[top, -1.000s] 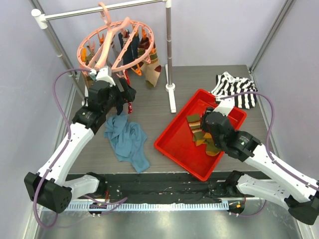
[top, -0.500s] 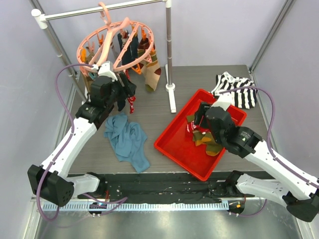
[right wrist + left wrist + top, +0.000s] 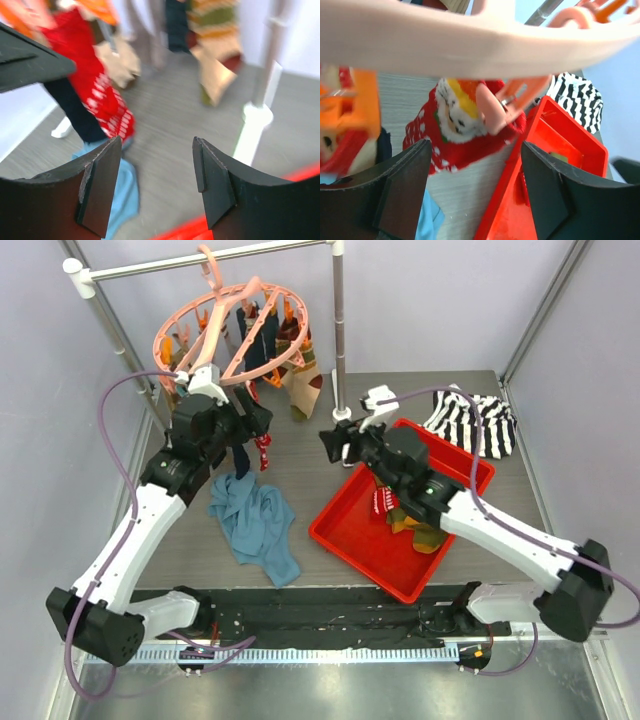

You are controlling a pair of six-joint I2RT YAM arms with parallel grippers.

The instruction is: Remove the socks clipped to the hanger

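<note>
The salmon-pink ring hanger hangs from the grey rail at the back left, with several socks clipped under it. My left gripper is open just below the ring, next to a red-and-white sock held by a pink clip; the ring's rim fills the top of the left wrist view. My right gripper is open and empty above the table between the hanger and the red tray. It faces the hanging socks. Loose socks lie in the tray.
A plain blue cloth lies on the table under the left arm. A black-and-white striped garment lies at the back right. The rail's upright post and white foot stand beside my right gripper.
My right gripper left the tray, dropped a red sock there, and swung left and up toward the hanger. My left gripper rose a little closer to the ring.
</note>
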